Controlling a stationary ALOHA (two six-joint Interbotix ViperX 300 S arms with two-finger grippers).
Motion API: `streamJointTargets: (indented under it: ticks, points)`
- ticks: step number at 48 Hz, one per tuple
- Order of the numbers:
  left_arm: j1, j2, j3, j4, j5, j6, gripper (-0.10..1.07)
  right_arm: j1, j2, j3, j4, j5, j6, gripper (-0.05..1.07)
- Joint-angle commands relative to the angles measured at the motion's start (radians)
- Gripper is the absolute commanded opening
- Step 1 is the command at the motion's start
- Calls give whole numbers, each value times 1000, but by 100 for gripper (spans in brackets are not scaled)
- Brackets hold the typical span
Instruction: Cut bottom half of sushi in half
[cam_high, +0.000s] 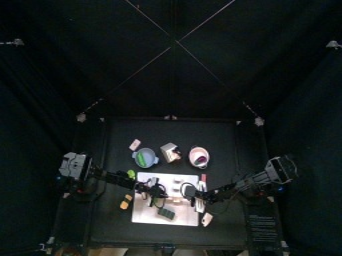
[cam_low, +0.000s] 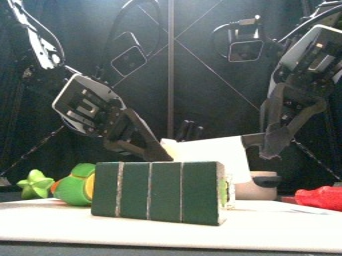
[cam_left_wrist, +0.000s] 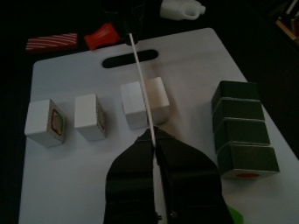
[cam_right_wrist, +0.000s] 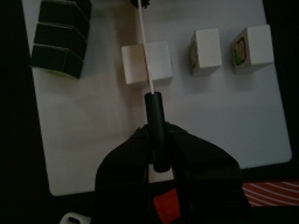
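Note:
A white cutting board (cam_left_wrist: 198, 61) holds a dark green sushi roll (cam_left_wrist: 246, 131), a white sushi block (cam_left_wrist: 160, 105) in the middle, and two smaller cut pieces (cam_left_wrist: 90, 116) beside it. My right gripper (cam_right_wrist: 155, 144) is shut on a black-handled knife (cam_right_wrist: 153, 114). Its thin blade (cam_left_wrist: 140, 74) lies along the middle of the white block (cam_right_wrist: 163, 63). My left gripper (cam_left_wrist: 152, 144) is at the block's other end with its jaws shut on the tip end of the blade. The green roll (cam_low: 160, 190) fills the front view.
A red piece (cam_left_wrist: 103, 35) and a red-striped piece (cam_left_wrist: 52, 41) lie just off the board's handle end. Small dishes (cam_high: 198, 155) stand behind the board (cam_high: 167, 192). A green toy (cam_low: 40, 185) and a red thing (cam_low: 321, 197) lie at the table's sides.

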Motion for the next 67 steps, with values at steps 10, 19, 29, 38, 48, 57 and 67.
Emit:
streamJointTargets:
  ticks: [10,19,29,38,48,57,67]
  points:
    - [-23,44,-43,-28,-14,-2,29,-17,49,-20,31,-29,5,37]
    - [-25,49,-43,-29,-14,-2,29,-17,78,-26,37,-34,5,37]
    - [-52,44,-41,-31,-8,-6,29,-8,74,-34,54,-34,5,37]
    - [-78,35,-43,-34,-8,-8,29,8,69,-43,63,-32,3,37]
    - [-81,25,-40,-51,-6,-3,29,8,57,-57,57,-17,-5,37]
    - [-75,-11,-43,-52,-6,-2,29,6,6,-77,40,29,-8,37]
    - [-74,-52,-41,-55,-8,-2,29,6,-28,-74,23,44,-6,37]
